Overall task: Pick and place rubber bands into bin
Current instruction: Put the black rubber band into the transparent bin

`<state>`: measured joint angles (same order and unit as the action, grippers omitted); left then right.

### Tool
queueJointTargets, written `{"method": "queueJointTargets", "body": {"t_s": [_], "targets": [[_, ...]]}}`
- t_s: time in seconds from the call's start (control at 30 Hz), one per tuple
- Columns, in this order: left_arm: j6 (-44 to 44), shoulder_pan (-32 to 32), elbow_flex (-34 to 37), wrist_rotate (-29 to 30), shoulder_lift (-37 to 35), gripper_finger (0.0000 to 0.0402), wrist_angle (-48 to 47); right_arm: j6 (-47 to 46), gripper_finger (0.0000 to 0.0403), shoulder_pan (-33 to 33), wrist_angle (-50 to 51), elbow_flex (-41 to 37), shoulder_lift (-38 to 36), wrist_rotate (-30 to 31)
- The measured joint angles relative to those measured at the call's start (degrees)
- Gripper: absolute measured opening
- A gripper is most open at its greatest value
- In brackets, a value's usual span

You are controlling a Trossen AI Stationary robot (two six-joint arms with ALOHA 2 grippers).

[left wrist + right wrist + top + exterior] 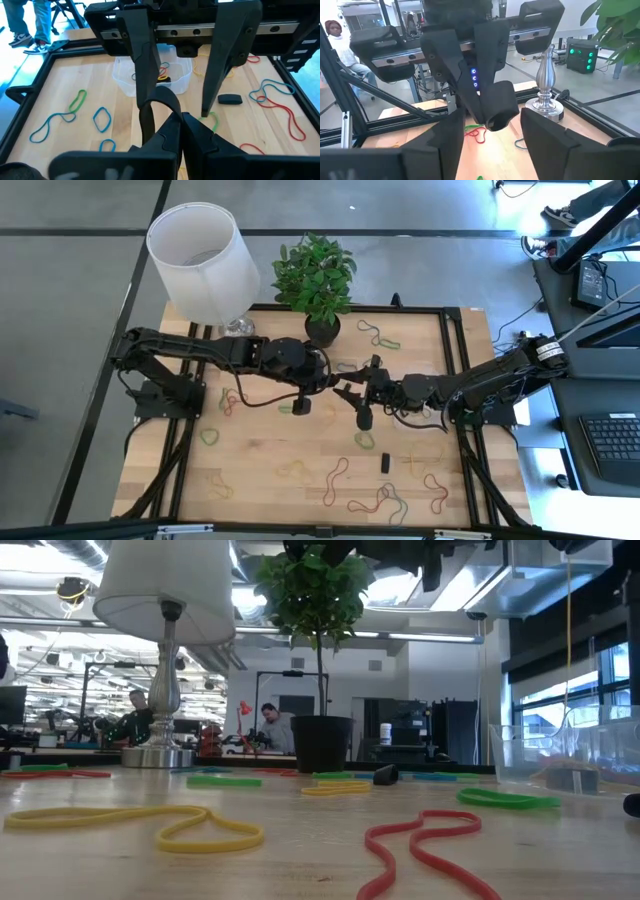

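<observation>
Bands (336, 480) lie scattered across the counter (270, 442) on every side of the bin (152, 77), a few already inside it. Thin, light and floppy, they will likely sag and stretch when lifted; a pinch on a single strand where a loop lies flat looks the surest hold. Both arms meet just beside the bin, near the plant (316, 278): the left gripper (176, 120) has its fingers pressed together on a dark band (155, 106), while the right gripper (490, 125) stands with fingers spread, facing it. The left wrist view best shows the bin's contents; the low view shows how flat the bands (175, 823) lie.
</observation>
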<state>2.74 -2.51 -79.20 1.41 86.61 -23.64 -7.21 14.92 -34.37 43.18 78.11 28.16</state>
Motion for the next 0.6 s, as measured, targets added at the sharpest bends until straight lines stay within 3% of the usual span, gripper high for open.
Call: {"method": "queueJointTargets", "body": {"t_s": [0.17, 0.27, 0.4, 0.6], "targets": [[-0.02, -0.37, 0.00, 0.00, 0.00, 0.0003, -0.07, 0.19, 0.0214, -0.20, -1.91, 0.00, -0.02, 0.22], [-0.03, -0.38, 0.00, 0.05, 0.00, 0.0003, -0.04, 0.06, 0.0199, -0.20, -1.90, 0.00, -0.02, 0.21], [-0.50, -0.37, 0.00, 0.09, 0.00, 0.0003, 0.60, 0.12, 0.0147, -0.18, -1.90, 0.00, 0.09, 0.19], [-0.51, -0.34, 0.00, 0.32, 0.00, 0.0003, 1.78, 0.19, 0.0039, -0.09, -2.01, 0.07, 0.11, -0.02]]}}
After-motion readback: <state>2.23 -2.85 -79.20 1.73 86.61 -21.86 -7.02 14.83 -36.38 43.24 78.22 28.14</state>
